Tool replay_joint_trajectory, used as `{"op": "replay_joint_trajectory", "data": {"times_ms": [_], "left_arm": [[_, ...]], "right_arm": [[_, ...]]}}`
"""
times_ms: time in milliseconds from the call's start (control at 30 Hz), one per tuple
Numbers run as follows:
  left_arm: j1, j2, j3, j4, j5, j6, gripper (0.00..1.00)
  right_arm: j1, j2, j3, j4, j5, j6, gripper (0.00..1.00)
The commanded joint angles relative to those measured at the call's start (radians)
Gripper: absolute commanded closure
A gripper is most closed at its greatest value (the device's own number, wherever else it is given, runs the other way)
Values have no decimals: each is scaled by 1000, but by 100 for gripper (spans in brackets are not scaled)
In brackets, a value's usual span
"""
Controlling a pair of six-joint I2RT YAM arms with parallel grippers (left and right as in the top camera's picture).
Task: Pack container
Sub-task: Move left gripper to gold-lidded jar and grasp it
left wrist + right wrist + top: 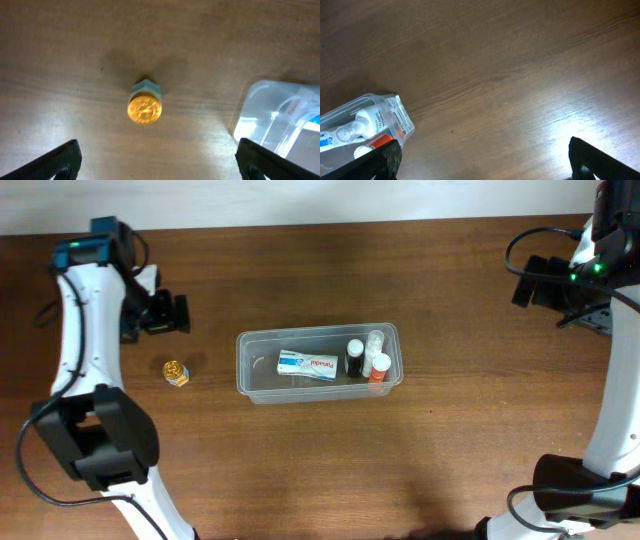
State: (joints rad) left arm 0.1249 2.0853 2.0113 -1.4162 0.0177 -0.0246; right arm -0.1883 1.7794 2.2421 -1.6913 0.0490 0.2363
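The clear plastic container (250,368) sits mid-table. It holds a white and blue box (308,364), a black bottle (354,358), a clear bottle (374,342) and an orange bottle (379,368). A small gold-capped bottle (176,372) stands on the table left of the container; it also shows in the left wrist view (144,106). My left gripper (168,313) is open and empty, above and behind that bottle (157,162). My right gripper (530,280) is open and empty at the far right (482,162). The container's corner shows in both wrist views (250,107) (400,112).
The wooden table (320,470) spans the view. The arm bases stand at the front left (95,445) and front right (585,490). A pale wall edge runs along the back.
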Motion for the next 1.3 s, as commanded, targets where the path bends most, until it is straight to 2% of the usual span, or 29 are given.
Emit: {"op": "replay_joint_trajectory", "data": {"times_ms": [0,367,667,900,1267], "left_arm": [[-13,-4,-41,32,-48,-18,1],[-2,-3,-280,190,-52,-122,1],[-2,-3,-395,295,-52,-121,1],[-2,-3,-462,372,-52,-120,1],[-2,-1,-473,402,-52,-117,1]], "right_arm": [[-3,-6,6,0,12,8,2],[-3,-6,6,0,12,8,2],[-3,-6,6,0,12,8,2],[-3,-6,6,0,12,8,2],[-3,-6,6,0,12,8,2]]}}
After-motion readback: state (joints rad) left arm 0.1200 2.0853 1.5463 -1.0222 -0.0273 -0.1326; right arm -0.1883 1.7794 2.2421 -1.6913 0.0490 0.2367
